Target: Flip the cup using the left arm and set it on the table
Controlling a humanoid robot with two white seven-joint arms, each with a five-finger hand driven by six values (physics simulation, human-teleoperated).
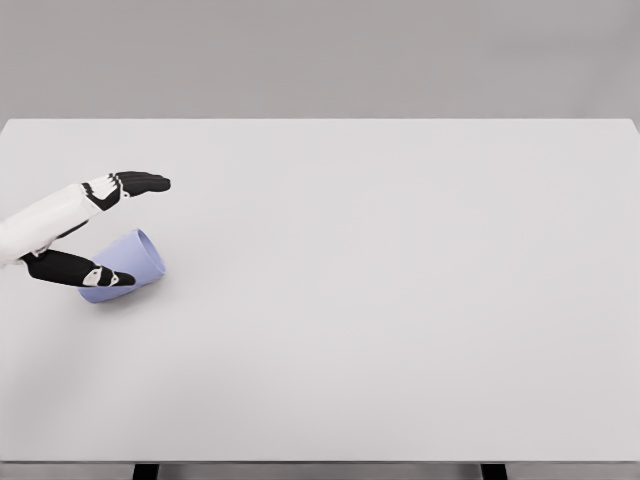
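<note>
Tabletop (400, 300): cup (128, 262) between left hand's (95, 235) open fingers.

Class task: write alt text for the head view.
The robot's left hand reaches around a light blue cup lying on its side near the left edge of a white table, fingers spread, not yet gripping it.

White forearm, black-fingered hand, entering at nine o'clock

The left arm (45, 215) is a smooth, white, tapering shell with soft grey shading along its underside. The left hand (100, 232) has a white casing near the knuckles, broken by small black markings, and slim, glossy black fingers (145, 183) built in rounded segments. A second black digit (70, 268), towards seven o'clock of the first, carries a small white patch with dark marks near its tip.
</note>
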